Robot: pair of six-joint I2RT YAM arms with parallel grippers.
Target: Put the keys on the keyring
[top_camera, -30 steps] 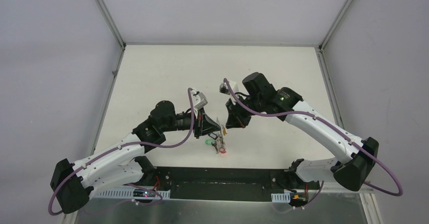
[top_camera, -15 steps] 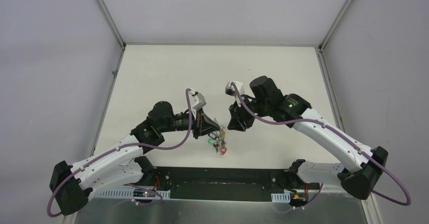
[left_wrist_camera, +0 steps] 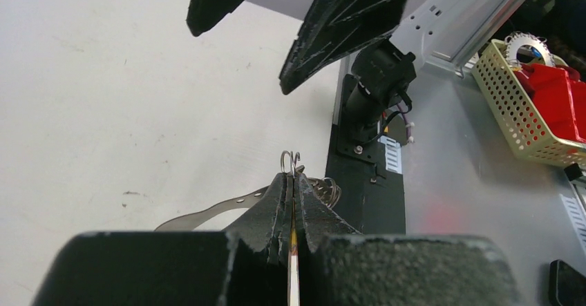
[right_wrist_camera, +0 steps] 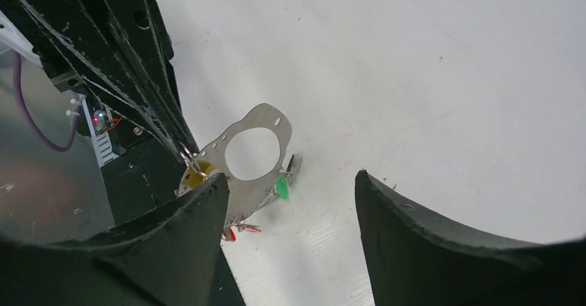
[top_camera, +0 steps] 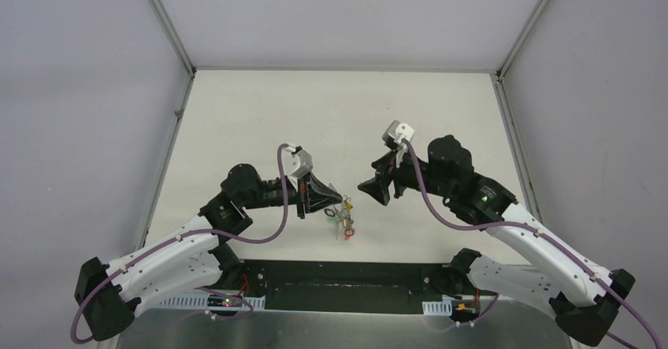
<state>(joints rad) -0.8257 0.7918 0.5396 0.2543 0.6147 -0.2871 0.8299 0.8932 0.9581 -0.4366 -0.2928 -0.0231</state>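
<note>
My left gripper [top_camera: 337, 204] is pinched shut on one end of the keyring [right_wrist_camera: 245, 188], steadying it by the middle of the desk's near edge, keys [top_camera: 344, 227] bunched under it, while my right gripper [top_camera: 370, 187] hovers beside them, wide open and empty, ready to work.

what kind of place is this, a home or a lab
Likely a robotics lab cell: a white table walled by plain panels, two arms bolted at its edge, a perforated parts bin beside it.
</note>
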